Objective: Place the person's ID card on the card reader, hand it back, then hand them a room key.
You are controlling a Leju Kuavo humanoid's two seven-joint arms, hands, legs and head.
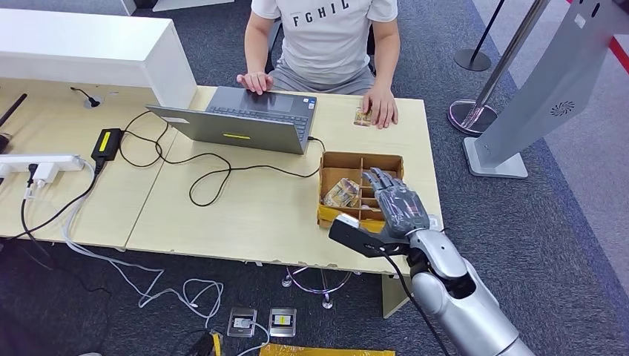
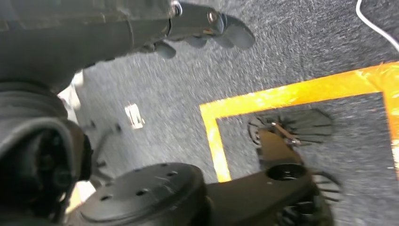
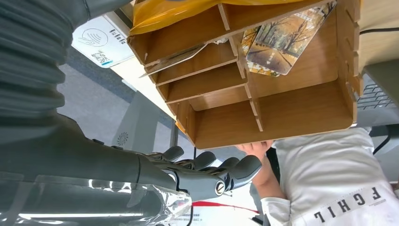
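Observation:
My right hand (image 1: 397, 200) hovers flat over the near right part of a wooden divided box (image 1: 361, 159), fingers stretched out and holding nothing. In the right wrist view those fingers (image 3: 211, 169) stay apart from the box (image 3: 301, 108). Picture-printed key cards (image 1: 341, 194) lie in a left compartment, the key cards (image 3: 282, 44) stacked at a slant. A white card reader (image 3: 101, 40) sits beside the box. A seated person's hand (image 1: 382, 107) rests on a small card (image 1: 362, 117) at the table's far edge. My left hand (image 2: 207, 26) hangs over the carpet, empty.
An open grey laptop (image 1: 245, 119) stands in front of the person, with black cables trailing left to a power strip (image 1: 41, 165). A white raised counter (image 1: 89, 44) is at the far left. A grey kiosk stand (image 1: 549, 96) and a stanchion base (image 1: 471, 115) stand right of the table.

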